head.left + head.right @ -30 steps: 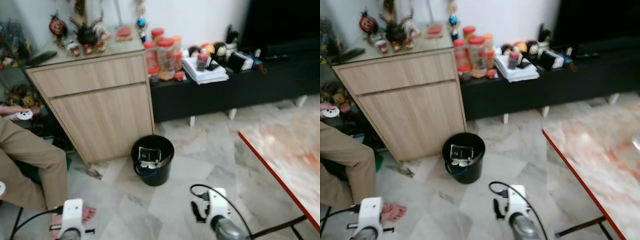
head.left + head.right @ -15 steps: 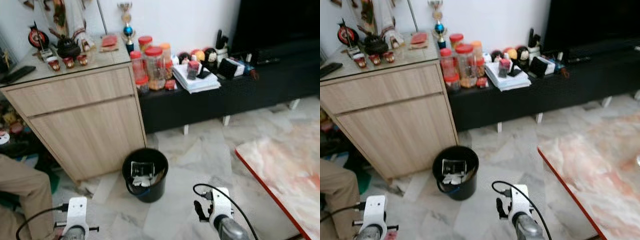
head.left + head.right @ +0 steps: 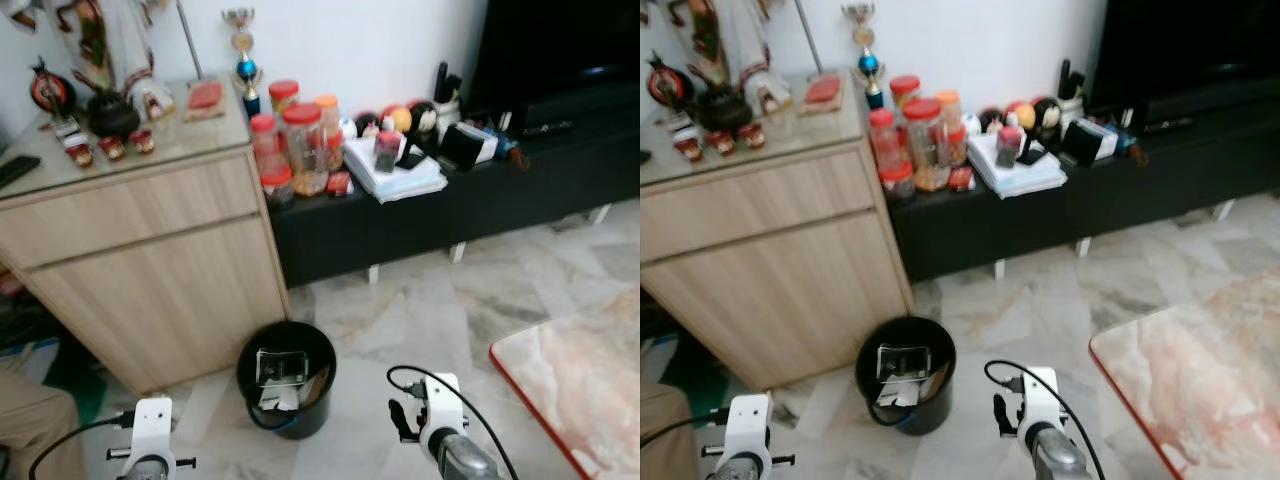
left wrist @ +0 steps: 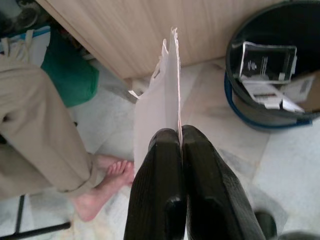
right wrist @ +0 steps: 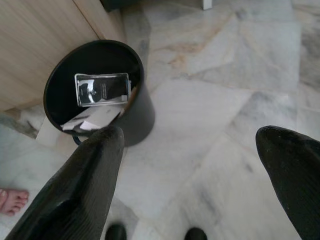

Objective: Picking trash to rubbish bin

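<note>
Left gripper [image 4: 180, 137]: fingers pressed together on a thin white sheet of paper [image 4: 160, 95]. The paper stands edge-on between the fingers, with a ragged, torn-looking upper edge and slightly curled layers. It hangs above the marble floor [image 5: 215, 100], beside the bin and not over its opening.

Right gripper [image 5: 190, 150]: fingers spread wide apart, holding nothing, above the floor next to the bin.

Black round bin [image 3: 287, 378] stands on the floor just in front of the wooden cabinet [image 3: 140, 250], near its right corner. A blue band or handle shows at its lower side. Inside: a clear plastic package with dark print [image 5: 102, 89] leaning upright against the wall, white paper scraps [image 5: 92, 119] below it, and a brownish piece at one side that I can't identify.

Head views: both wrist units sit low in the picture, the left one [image 3: 150, 430] to the bin's lower left, the right one [image 3: 435, 415] to its lower right, with the bin between them.

A person's tan trouser leg [image 4: 35, 135] and bare foot [image 4: 102, 192] are on the floor near the left gripper, by the cabinet base.

Cabinet top carries figurines and small cups. The low black surface [image 3: 450, 205] beside it holds red-lidded jars [image 3: 300, 150], a paper stack and small items. A corner of a red-edged marble surface [image 3: 575, 375] is at right.
</note>
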